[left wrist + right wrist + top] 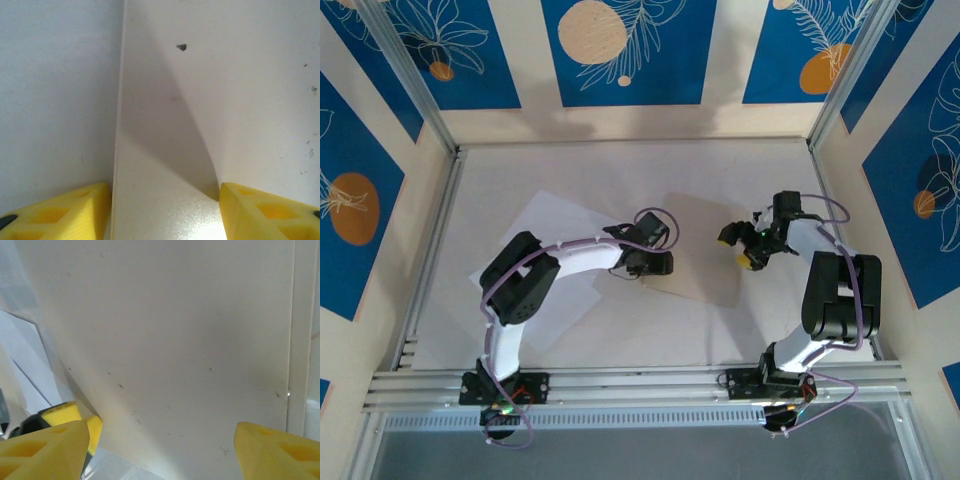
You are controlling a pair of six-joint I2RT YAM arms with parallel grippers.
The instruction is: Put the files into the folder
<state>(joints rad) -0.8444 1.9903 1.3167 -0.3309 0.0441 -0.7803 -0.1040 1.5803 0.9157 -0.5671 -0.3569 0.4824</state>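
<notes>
The folder (705,270) lies flat on the white bench (620,170) near its middle, tan side up, set at a slight angle, between the two hands. The files (552,226) lie to its left as overlapping white sheets, turned askew, and the left arm reaches across them. The left hand (650,263) sits at the folder's left edge, low over the bench. In its wrist view the left hand (165,212) has its yellow fingertips (60,212) well apart, so it is open with nothing pinched between them. Below it a straight edge runs up the picture, with a grey-white surface on the left and a cream one on the right; I cannot tell for sure which of these is paper, card or bench. The right hand (740,248) is at the folder's right edge, its two yellow tips spread. From its wrist camera the right hand (160,452) is likewise open and grips nothing, and the broad tan face of the folder (175,340) lies ahead of it. The white files (22,355) show past the folder's left border, beside another yellow-and-black fingertip (67,415).
</notes>
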